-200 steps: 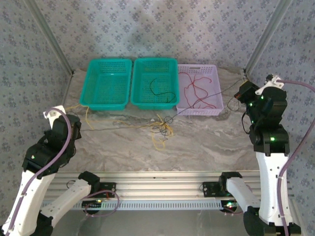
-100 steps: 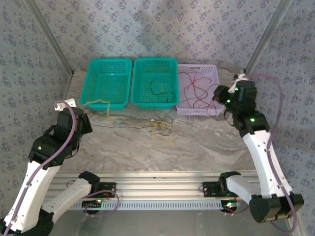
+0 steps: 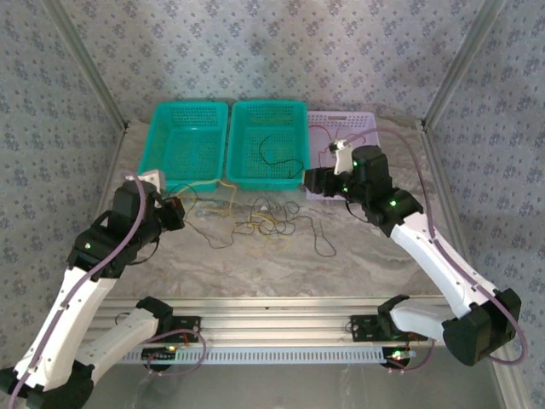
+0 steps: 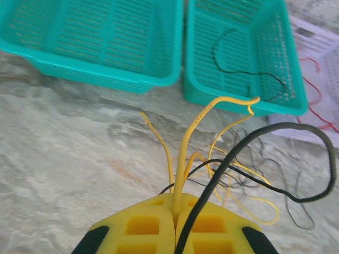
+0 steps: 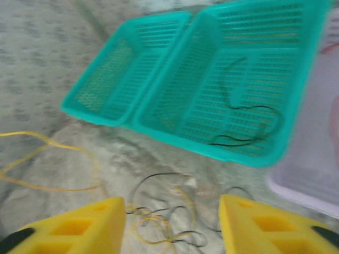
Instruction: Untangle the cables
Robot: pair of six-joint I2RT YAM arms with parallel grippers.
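Our left claw (image 4: 176,203) is squeezing tight on two of the cables (image 3: 268,223), one yellow, one black, to the front left of the middle basket (image 3: 266,182). The rest are lying in a messy pile in front of it. Our right claw (image 5: 172,211) is hanging spread apart by its front right corner, holding nothing. One black cable is lying inside it.

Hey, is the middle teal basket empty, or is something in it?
Not empty: a black cable lies inside the middle basket.
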